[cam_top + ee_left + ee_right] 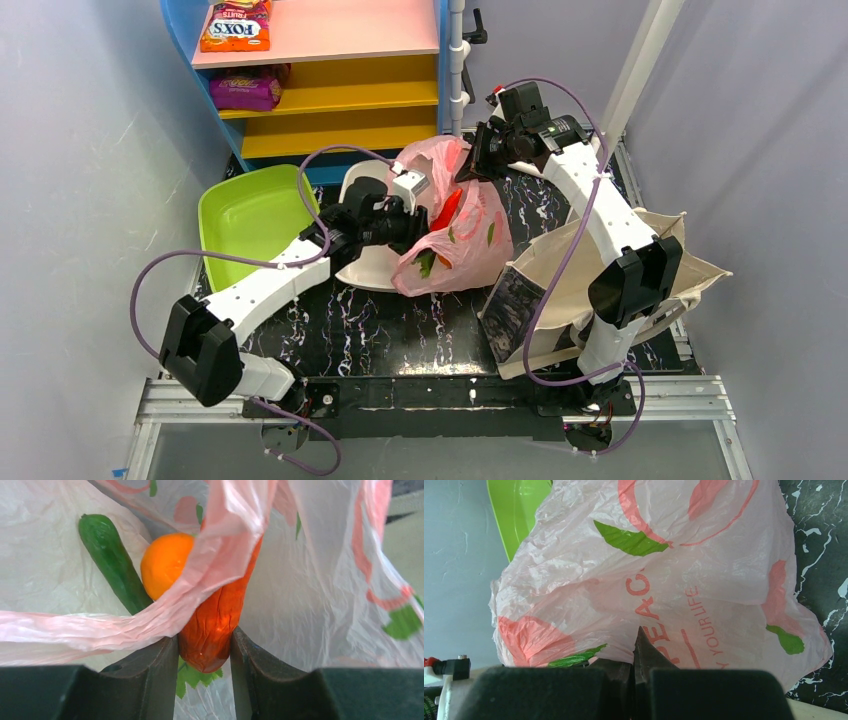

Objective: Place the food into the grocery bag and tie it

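Tabletop (380, 330) is black marble-print, walls (90, 150) grey; left hand (204, 647) clamps red produce (220, 615), right hand (636, 652) pinches grocery bag (704, 580).

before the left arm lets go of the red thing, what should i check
1. left gripper grips the red piece: ok, jaws clamped on its lower end.
2. red piece inside the pink bag: ok, plastic behind and beside it in the left wrist view.
3. right gripper holds the bag: ok, shut on a fold of plastic.
4. orange fruit and green vegetable lie in the bag: ok.
5. drop path free of plastic: not ok, a strip of the bag lies across the red piece.
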`<state>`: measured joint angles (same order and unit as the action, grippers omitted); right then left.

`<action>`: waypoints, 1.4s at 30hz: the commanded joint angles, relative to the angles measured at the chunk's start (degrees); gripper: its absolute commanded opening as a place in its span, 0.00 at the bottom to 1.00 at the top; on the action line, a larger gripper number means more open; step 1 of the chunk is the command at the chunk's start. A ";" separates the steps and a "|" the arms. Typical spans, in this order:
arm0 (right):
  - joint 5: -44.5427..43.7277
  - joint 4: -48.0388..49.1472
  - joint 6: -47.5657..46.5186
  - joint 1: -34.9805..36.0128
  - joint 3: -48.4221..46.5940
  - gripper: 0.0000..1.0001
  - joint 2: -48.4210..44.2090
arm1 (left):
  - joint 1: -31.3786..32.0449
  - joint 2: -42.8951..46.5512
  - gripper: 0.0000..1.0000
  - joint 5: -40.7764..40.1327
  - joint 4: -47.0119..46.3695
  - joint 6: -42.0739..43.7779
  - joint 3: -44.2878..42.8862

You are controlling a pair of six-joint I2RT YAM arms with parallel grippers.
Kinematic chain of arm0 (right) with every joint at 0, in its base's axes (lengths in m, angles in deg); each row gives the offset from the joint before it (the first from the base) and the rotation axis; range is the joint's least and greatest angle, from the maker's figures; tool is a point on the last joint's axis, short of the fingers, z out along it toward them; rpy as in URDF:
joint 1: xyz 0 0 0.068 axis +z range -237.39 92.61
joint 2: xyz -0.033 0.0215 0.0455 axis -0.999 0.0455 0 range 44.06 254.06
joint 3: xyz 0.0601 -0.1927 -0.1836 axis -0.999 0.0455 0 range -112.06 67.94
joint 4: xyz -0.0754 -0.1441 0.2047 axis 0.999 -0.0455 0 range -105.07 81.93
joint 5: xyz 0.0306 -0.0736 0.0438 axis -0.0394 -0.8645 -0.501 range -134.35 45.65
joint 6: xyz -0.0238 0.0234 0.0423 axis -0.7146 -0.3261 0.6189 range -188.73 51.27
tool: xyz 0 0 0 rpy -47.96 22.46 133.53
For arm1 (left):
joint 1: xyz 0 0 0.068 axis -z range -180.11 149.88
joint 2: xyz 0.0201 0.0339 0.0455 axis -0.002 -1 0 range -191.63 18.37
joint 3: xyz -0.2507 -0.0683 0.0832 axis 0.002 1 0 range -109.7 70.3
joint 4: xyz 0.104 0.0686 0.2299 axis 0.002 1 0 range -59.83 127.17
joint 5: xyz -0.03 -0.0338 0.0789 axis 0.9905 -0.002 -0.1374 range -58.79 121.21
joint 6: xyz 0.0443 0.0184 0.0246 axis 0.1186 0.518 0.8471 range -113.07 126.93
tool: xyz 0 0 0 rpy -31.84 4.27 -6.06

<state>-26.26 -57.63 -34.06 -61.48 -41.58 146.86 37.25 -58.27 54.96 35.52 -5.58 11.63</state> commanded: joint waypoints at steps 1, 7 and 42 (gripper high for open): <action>0.08 0.83 -0.97 0.13 -1.77 0.01 -1.97 | 0.26 -1.30 0.00 -3.35 1.75 -0.88 -5.21; -0.24 0.61 -1.41 0.10 -1.33 0.01 -2.43 | 0.33 -2.74 0.14 -5.77 1.95 -2.19 -7.54; 0.11 0.40 -1.19 0.10 -1.22 0.01 -2.98 | 1.75 8.61 0.98 -7.81 21.67 20.70 -21.01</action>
<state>-26.24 -57.65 -34.52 -61.48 -41.58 146.73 38.56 -53.22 45.54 55.65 7.86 -7.13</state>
